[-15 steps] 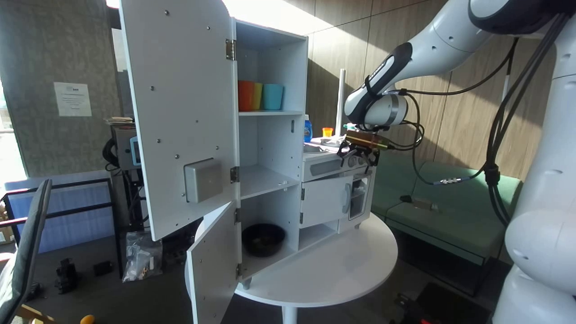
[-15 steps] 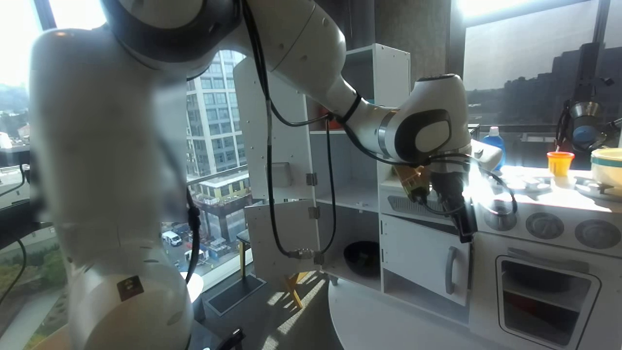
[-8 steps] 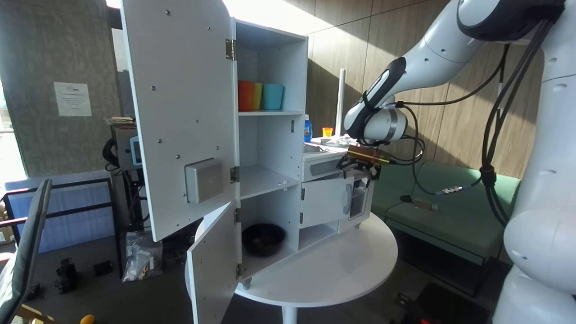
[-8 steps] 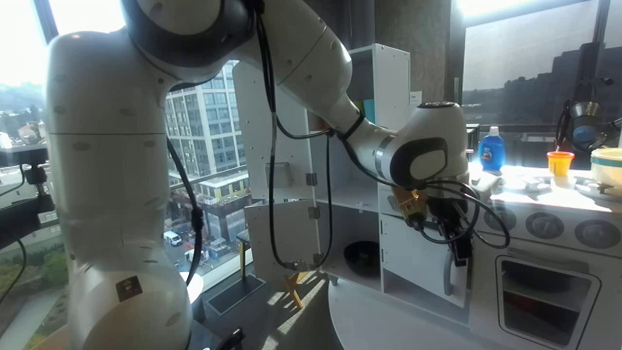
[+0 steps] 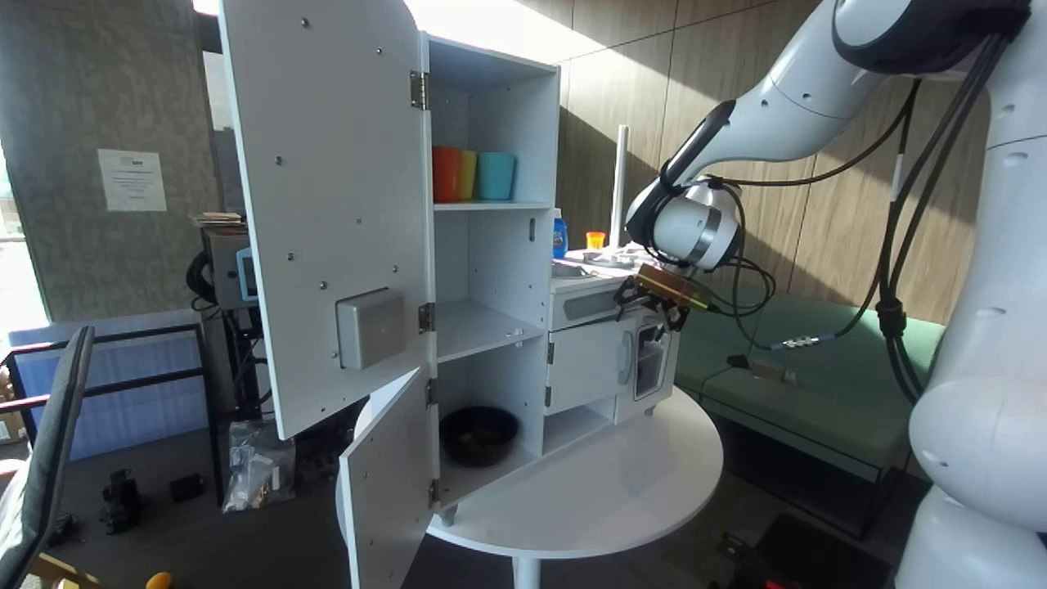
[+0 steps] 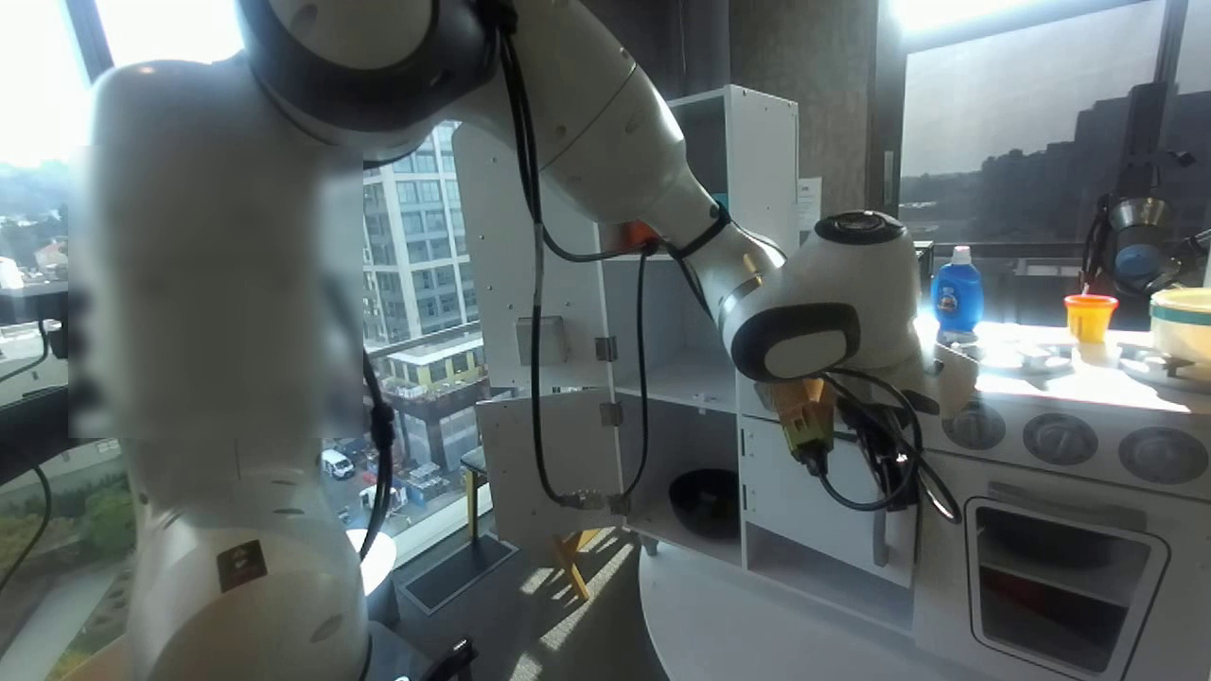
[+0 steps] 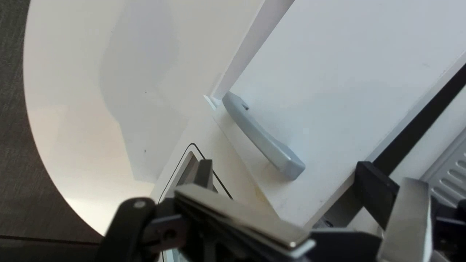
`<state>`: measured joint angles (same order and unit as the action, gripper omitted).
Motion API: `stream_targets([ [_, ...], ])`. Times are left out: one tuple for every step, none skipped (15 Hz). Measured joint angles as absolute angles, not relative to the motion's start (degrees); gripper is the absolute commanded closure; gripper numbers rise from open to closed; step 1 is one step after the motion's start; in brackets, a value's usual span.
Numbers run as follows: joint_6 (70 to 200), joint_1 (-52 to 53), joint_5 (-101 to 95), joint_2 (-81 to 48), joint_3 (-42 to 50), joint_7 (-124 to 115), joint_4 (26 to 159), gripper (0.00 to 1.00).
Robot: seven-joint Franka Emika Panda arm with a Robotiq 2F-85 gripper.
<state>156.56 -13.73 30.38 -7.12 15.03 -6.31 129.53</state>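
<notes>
I hold the arm (image 5: 777,114) outstretched, its wrist (image 5: 685,225) bent downward, the gripper (image 7: 287,176) tilted with its two fingers (image 7: 376,193) standing wide apart.

End effector (image 5: 644,318) near door handle (image 7: 260,134); bowl (image 5: 478,439) in cabinet (image 5: 499,254), cups (image 5: 495,176) above.

Honestly can't read a word anywhere in here. There's a printed sheet (image 5: 132,180) on the grey column (image 5: 98,262), far left in an exterior view — looks like a heading over some lines, but it's way too small to make out. The blue bottle (image 6: 959,288) at the far edge of the toy kitchen counter (image 6: 1069,388) has a label (image 6: 949,301) on its front, just a blur to me. Last one's a dark square sticker (image 6: 242,566) low on the near robot arm (image 6: 218,482) — some faint mark on it, no idea what.
</notes>
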Motion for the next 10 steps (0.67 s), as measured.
stream_targets([
  [156.56,-13.83,32.80,-6.92,14.97,-3.89,129.64,0.00],
  [156.56,-13.90,35.15,-6.64,14.96,-1.49,129.73,0.00],
  [156.56,-13.94,37.37,-6.36,14.96,0.77,129.82,0.00],
  [156.56,-13.96,38.95,-6.21,14.96,2.48,129.86,0.00],
  [156.52,-13.96,39.84,-6.22,14.96,3.54,129.90,0.00],
  [156.52,-13.95,40.29,-6.35,14.94,4.09,129.92,0.00],
  [156.52,-13.93,40.69,-6.62,14.89,4.56,129.92,0.00],
  [156.51,-13.92,40.82,-6.99,14.86,4.76,129.92,0.00],
  [156.55,-13.89,40.84,-7.38,14.83,4.78,129.89,0.00],
  [156.56,-13.87,40.85,-7.57,14.79,4.78,129.79,0.00],
])
